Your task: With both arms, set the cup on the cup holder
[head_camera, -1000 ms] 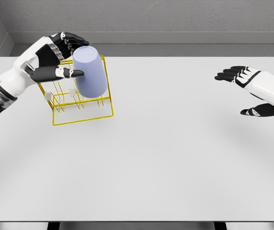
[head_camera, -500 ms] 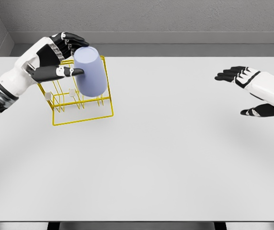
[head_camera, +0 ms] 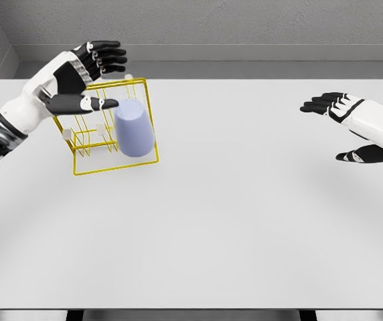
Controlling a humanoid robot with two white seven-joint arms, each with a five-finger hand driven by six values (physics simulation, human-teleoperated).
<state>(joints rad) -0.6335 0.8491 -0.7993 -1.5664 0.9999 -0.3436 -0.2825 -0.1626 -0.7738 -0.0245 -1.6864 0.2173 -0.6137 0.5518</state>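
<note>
1 cup (head_camera: pixel 134 129), 1 cup holder (head_camera: pixel 108 127), 1 table (head_camera: pixel 232 214), 2 hands. The cup, a smooth pale lavender tapered cylinder, stands upside down (wider end lowest) inside the cup holder at its right side, on the far left part of the table. The left hand (head_camera: pixel 83 75) hovers just above and to the left of the cup, fingers spread, thumb pointing toward it, gripping nothing. The right hand (head_camera: pixel 352 127) hangs well apart over the table's right edge, fingers extended and loose, holding nothing. The cup holder is a thin yellow wire rack with upright prongs on a rectangular base. The table is flat, matte white.
</note>
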